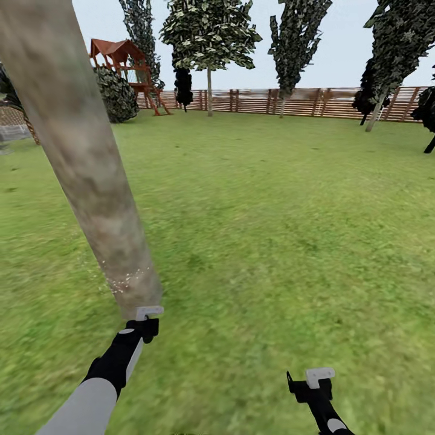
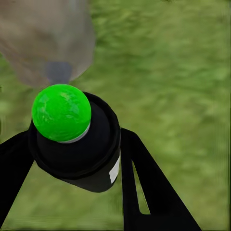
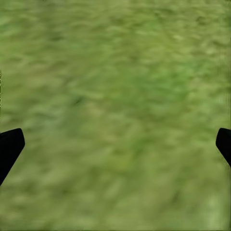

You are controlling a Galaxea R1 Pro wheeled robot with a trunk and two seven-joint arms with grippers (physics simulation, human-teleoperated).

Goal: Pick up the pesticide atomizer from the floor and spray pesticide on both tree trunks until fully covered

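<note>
Left gripper point(image 2: 72, 159) is closed around the pesticide atomizer point(image 2: 74, 144), held just beside the tree trunk point(image 1: 84, 157); right gripper point(image 3: 115, 144) is spread wide over grass. Only the base may be covered, and 1 tree missed, if the nozzle is kept low.

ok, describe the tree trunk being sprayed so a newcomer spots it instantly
On the green lawn, take the fat column crossing the head view's left side: that is the tree trunk, leaning and branchless, mottled beige-grey. The left claw holds the atomizer at its base. The fence-side trees look thin, with leafy crowns.
</note>
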